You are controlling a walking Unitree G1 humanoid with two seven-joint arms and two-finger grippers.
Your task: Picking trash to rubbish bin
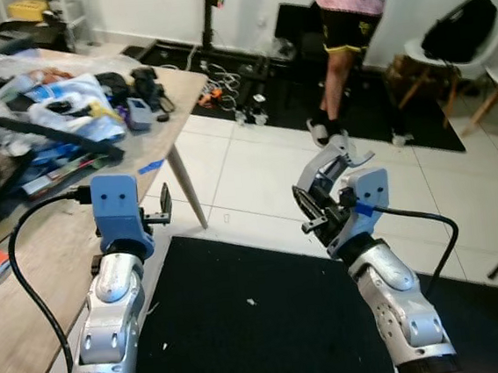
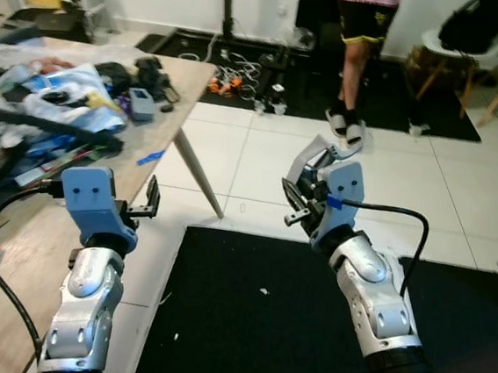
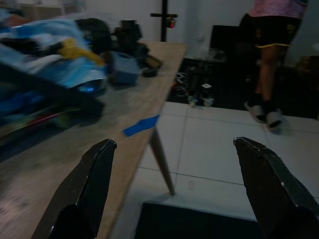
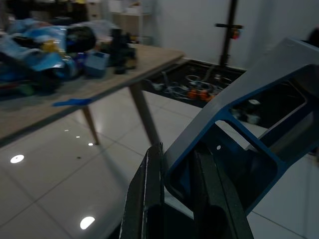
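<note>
Right wrist view, right gripper (image 4: pixel 172 194) clamped on grey plastic frame (image 4: pixel 259 114), left gripper (image 3: pixel 174 184) spread wide

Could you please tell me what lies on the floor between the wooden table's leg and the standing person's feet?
Bare white tile floor lies between the slanted wooden table leg and the person's sandalled feet, as seen in the left eye view.

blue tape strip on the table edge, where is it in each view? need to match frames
Left eye: blue tape strip, table edge beyond the left gripper.
Right eye, same edge.
Left wrist, centre, above the leg.
Right wrist, left side.
Shared landmark: the wooden table leg just under it.
</note>
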